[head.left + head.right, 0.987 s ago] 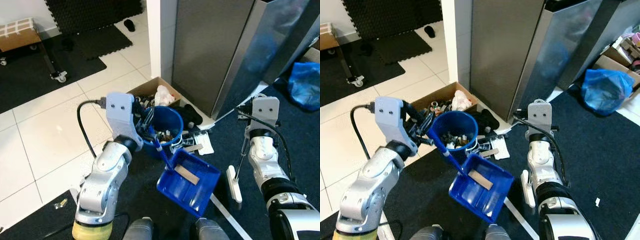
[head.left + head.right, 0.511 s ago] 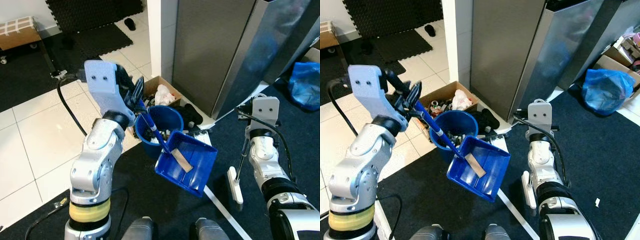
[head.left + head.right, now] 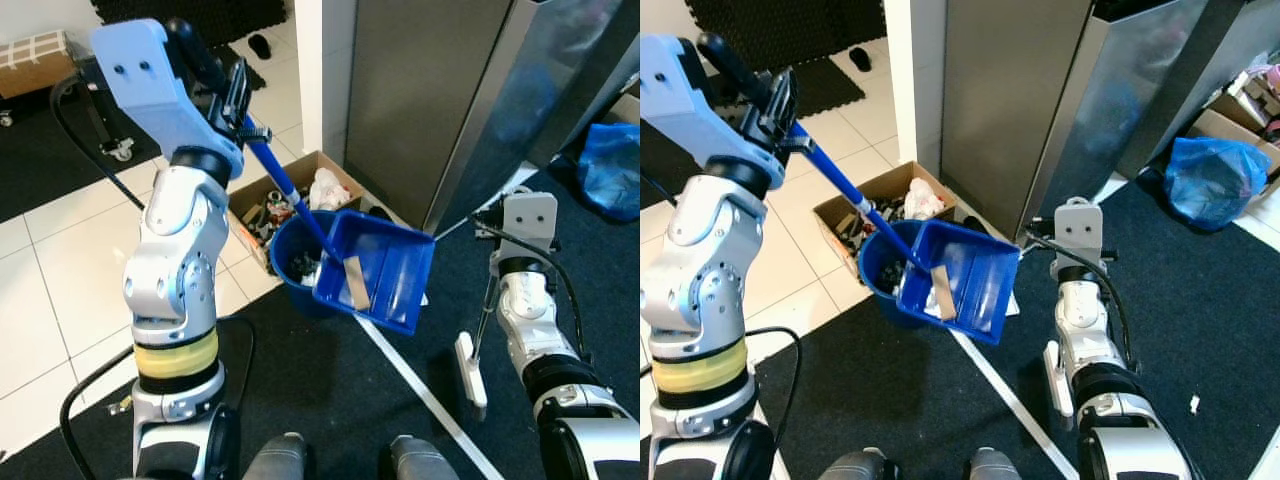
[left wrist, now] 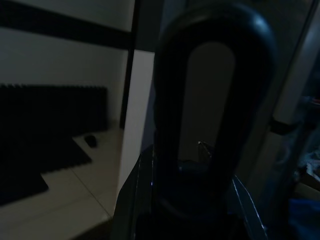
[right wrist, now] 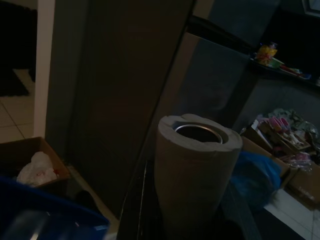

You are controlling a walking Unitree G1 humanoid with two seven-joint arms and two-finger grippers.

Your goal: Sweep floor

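My left gripper (image 3: 238, 100) is raised high and shut on the long handle of a blue dustpan (image 3: 385, 268). The pan hangs tilted over a blue bucket (image 3: 288, 262) of debris. A tan strip (image 3: 354, 283) lies in the pan near its lower edge, by the bucket's rim. In the dark left wrist view, the handle's looped end (image 4: 210, 125) stands between the fingers. My right gripper (image 3: 490, 240) is low at the right, shut on the thin handle of a white brush (image 3: 468, 366) whose head rests on the dark carpet. The grey handle top (image 5: 194, 170) fills the right wrist view.
A cardboard box (image 3: 290, 190) of junk sits behind the bucket, by a white pillar (image 3: 318, 70) and a steel cabinet (image 3: 430, 100). A blue bag (image 3: 610, 170) lies far right. White tape (image 3: 420, 390) crosses the carpet. A black cable (image 3: 90, 370) loops beside my left leg.
My left arm has lifted the dustpan from near the floor up over the bucket and tilted it; the strip slid towards the bucket. The right arm and brush stayed put.
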